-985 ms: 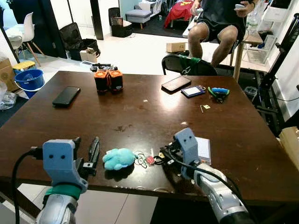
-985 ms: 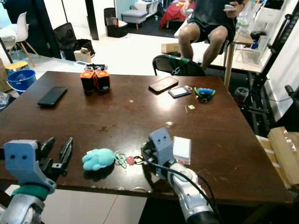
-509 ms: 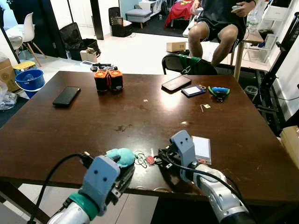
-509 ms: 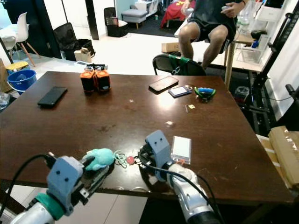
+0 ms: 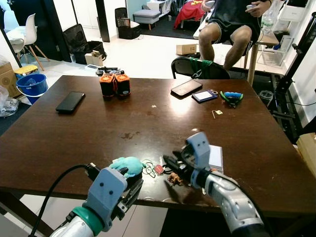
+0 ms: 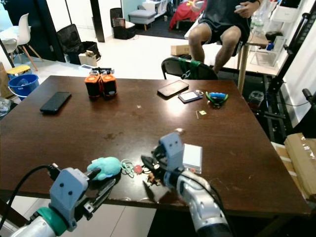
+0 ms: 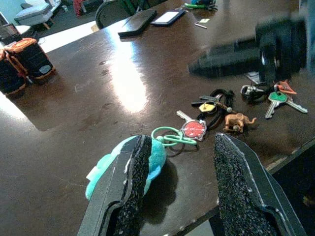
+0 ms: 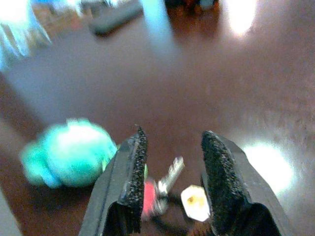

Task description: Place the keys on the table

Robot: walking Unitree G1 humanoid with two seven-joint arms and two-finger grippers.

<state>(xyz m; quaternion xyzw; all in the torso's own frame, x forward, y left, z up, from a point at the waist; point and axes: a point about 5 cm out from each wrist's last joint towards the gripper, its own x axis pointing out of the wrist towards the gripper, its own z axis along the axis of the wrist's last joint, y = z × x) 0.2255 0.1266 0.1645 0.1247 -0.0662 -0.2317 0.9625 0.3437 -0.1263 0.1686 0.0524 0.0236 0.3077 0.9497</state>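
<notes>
The keys [image 7: 216, 105] lie near the bench [image 5: 148, 118] edge. The right hand [image 5: 173, 163], fingers apart above them, could knock them off; the left hand [image 7: 179, 189] is likewise spread.

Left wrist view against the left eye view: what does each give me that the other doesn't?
Left wrist: a green key by the blurred right end effector, and the left end effector's open fingers near the plush. Left eye: the seated person, bucket, left phone. Both: plush, red tag, orange packs.
</notes>
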